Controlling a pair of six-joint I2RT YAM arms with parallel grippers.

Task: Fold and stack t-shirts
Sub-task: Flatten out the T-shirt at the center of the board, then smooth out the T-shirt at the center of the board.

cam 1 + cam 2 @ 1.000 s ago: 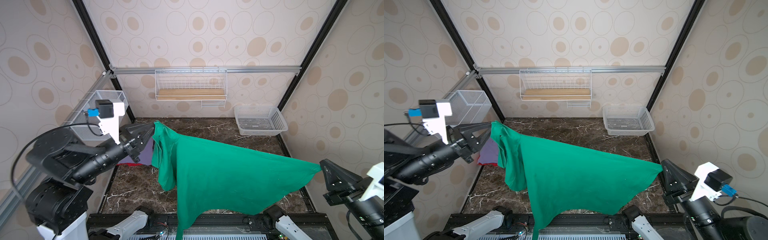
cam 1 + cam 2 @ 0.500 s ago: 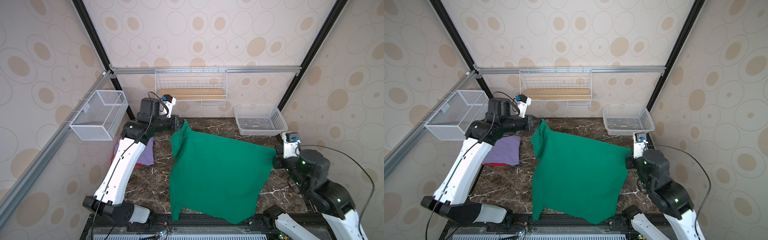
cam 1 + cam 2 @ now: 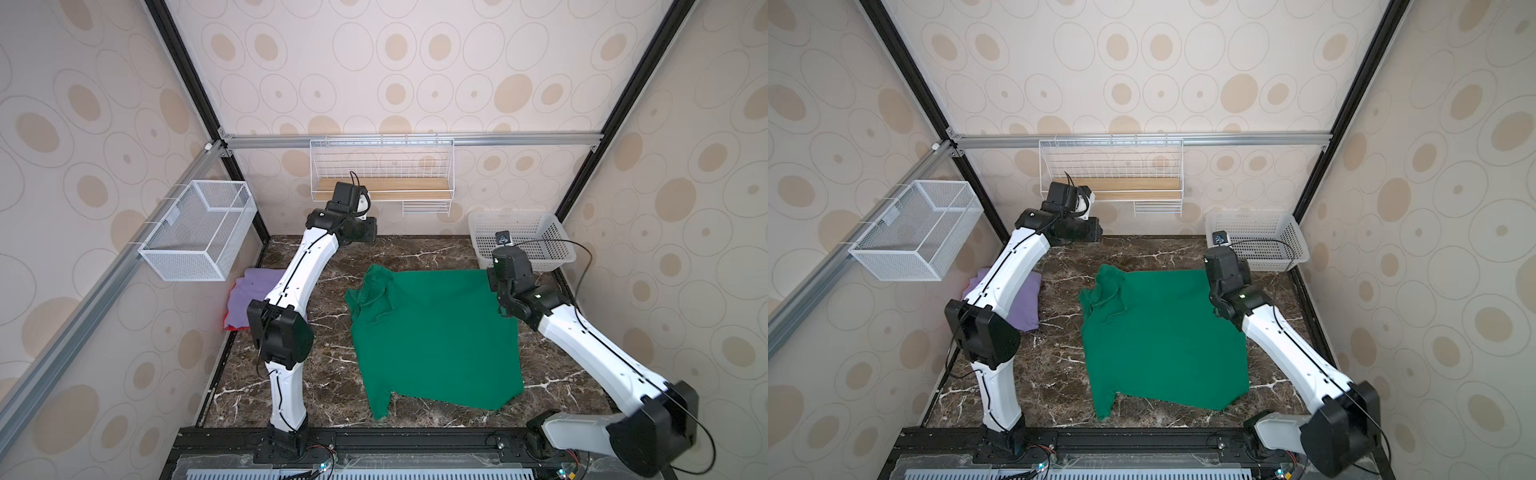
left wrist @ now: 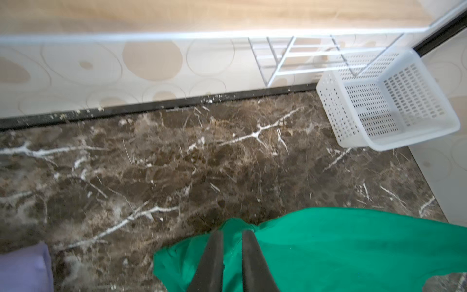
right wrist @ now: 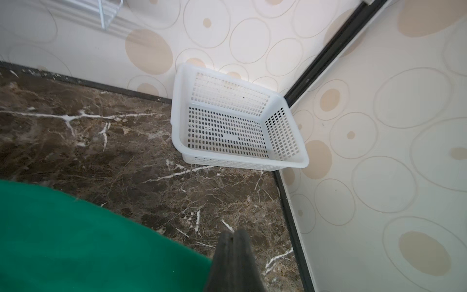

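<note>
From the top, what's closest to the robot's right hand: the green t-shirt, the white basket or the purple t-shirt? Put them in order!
Seen in a top view:
1. green t-shirt: nearest, its far right corner lies right at the right hand.
2. white basket: next, in the far right corner, just beyond the hand.
3. purple t-shirt: farthest, across the table by the left wall.

No readable text, label, brand or number shows on anything here.
</note>
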